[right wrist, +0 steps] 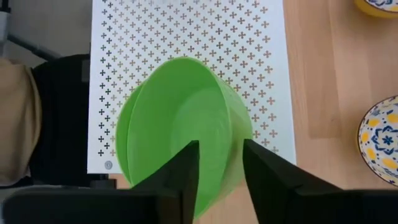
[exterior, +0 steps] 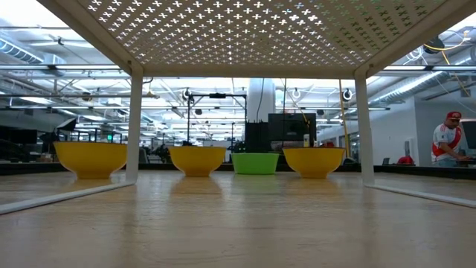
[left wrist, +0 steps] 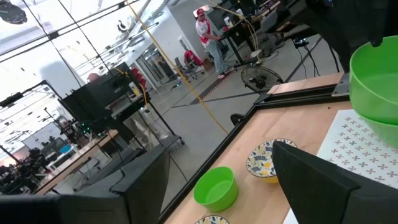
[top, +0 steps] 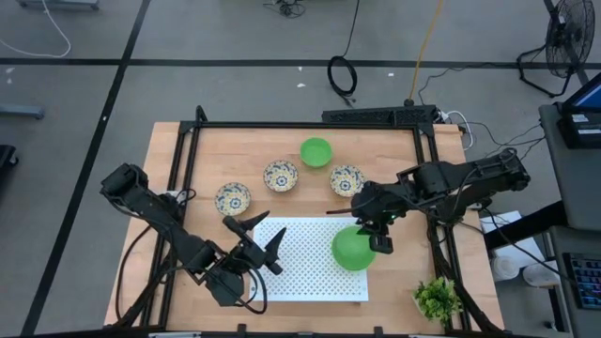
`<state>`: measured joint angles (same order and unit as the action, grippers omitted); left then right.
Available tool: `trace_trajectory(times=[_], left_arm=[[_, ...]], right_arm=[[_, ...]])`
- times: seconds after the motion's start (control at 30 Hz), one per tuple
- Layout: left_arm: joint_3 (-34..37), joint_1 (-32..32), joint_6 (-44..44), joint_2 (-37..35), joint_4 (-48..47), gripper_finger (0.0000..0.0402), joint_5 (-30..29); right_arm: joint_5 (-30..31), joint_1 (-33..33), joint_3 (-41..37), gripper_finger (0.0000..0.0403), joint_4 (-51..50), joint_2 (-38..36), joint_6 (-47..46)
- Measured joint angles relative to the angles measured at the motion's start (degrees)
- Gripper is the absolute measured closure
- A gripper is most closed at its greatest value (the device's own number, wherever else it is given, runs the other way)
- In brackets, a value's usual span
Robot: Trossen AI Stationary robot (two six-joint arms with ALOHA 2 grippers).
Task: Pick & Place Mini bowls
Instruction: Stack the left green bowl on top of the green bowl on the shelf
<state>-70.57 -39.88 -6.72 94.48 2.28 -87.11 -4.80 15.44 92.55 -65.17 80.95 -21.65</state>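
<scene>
1. Bright green bowl [top: 353, 249] at the right gripper [top: 379, 235], over a white perforated shelf [top: 300, 272].
2. 3 plain green bowls [top: 315, 151].
3. 3 white bowls [top: 281, 175] with blue-and-yellow floral pattern.

Green bowls [top: 316, 151]: three, two stacked [top: 353, 248]. Patterned bowls [top: 281, 175]: three.

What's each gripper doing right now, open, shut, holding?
Left gripper: open, empty, over the perforated white shelf's left edge.
Right gripper: part open around the green bowl stack's rim, over the shelf's right side.
</scene>
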Motion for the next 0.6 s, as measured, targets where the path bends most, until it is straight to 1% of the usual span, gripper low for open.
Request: trace_trajectory(times=[0.17, 0.33, 0.47, 0.6], left_arm=[[0.0, 0.0, 0.0, 0.0, 0.0, 0.0120, 0.0], [0.0, 0.0, 0.0, 0.0, 0.0, 0.0120, 0.0], [0.0, 0.0, 0.3, 0.0, -0.4, 0.0120, 0.0], [0.0, 0.0, 0.5, 0.0, -0.7, 0.0121, 0.0]], right_arm=[[0.0, 0.0, 0.0, 0.0263, 1.6, -0.2, 0.0], [0.0, 0.0, 0.0, 0.0253, 4.4, -0.9, 0.9], [0.2, 0.0, 0.0, 0.0256, 2.2, -1.5, 1.3], [0.5, 0.3, 0.0, 0.0273, -0.6, -1.4, 1.7]])
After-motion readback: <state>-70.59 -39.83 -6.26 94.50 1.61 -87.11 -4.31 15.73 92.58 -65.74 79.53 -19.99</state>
